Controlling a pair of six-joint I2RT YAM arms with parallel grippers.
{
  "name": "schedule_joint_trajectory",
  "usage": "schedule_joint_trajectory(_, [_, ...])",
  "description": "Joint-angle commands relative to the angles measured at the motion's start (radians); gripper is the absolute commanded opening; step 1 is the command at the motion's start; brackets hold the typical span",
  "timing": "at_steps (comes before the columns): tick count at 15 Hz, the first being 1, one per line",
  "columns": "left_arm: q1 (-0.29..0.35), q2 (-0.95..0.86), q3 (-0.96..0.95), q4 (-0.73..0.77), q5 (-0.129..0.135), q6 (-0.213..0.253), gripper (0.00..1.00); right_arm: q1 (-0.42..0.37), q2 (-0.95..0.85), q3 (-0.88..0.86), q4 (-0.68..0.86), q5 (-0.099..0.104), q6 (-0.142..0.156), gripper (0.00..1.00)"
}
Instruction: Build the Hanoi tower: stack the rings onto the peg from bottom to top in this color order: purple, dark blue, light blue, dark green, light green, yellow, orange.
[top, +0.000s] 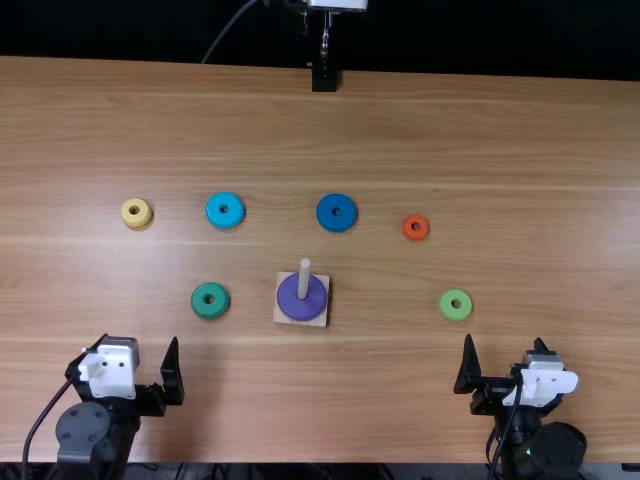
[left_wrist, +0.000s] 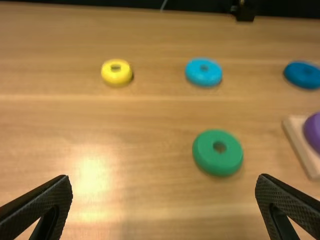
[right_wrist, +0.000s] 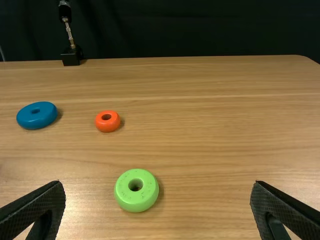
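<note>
On the light brown wooden tabletop (top: 500, 140): two black arms at the near edge, both grippers empty. Left gripper (top: 139, 340): fingers (left_wrist: 50, 202) wide apart. Right gripper (top: 504, 340): same, fingers spread.

Square pale wooden base (top: 279, 317) sits mid-table, between the arms and beyond their tips. Flat round purple ring (top: 289, 304) is on it, around the upright pale peg (top: 304, 268). One ring stacked, six loose, all lying flat and apart.

Loose ones, big to small:
- Round dark blue ring (top: 326, 218): beyond the base, slightly right.
- Round light blue ring (top: 214, 214): left of dark blue, about the same row.
- Round dark green ring (top: 209, 310): left of the base, nearer the arms than light blue.
- Round light green ring (top: 456, 313): right of the base, well apart.
- Small thick yellow ring (top: 136, 221): leftmost, past light blue.
- Small thick orange ring (top: 416, 236): right of dark blue, a bit nearer the arms.
</note>
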Motion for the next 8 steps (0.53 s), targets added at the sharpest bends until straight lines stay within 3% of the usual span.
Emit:
schedule_joint_trajectory(1, [-0.002,-0.014,-0.041,-0.011,-0.006,0.006,1.00,-0.013,-0.013,-0.078,-0.037,0.000,0.002,1.00])
schedule_joint_trajectory(8, [0.001,-0.116,-0.110,-0.030,-0.004,0.004,1.00,-0.013,-0.013,-0.078,-0.037,0.000,0.000,1.00])
